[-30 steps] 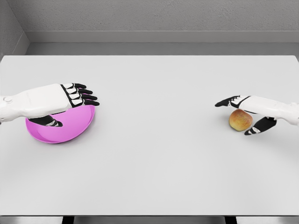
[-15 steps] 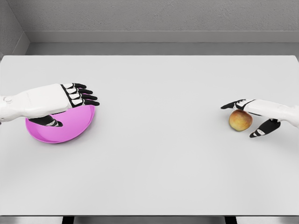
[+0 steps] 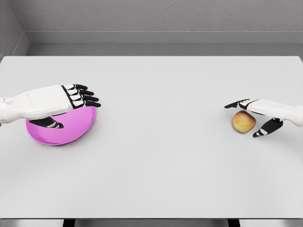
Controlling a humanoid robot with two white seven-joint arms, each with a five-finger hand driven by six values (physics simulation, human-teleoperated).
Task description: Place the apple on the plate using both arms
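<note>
The left hand (image 3: pixel 71 101), fingers spread flat and holding nothing, hid the far part of the pink plate (image 3: pixel 71 130); the right hand (image 3: pixel 258 113) arched open over the apple (image 3: pixel 243 122), contact unclear, its forearm cut off by the frame; white table (image 3: pixel 156 142); grey wall (image 3: pixel 156 16) behind.

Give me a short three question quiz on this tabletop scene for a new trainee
1. True or false: the apple already lies on the plate.
2. Which hand is at the apple? A) left B) right
3. Fill in: the left hand hovers over the pink ____.

Key: 1 false, the apple rests on the table. 2 B, the right hand, fingers open around it. 3 plate.
</note>
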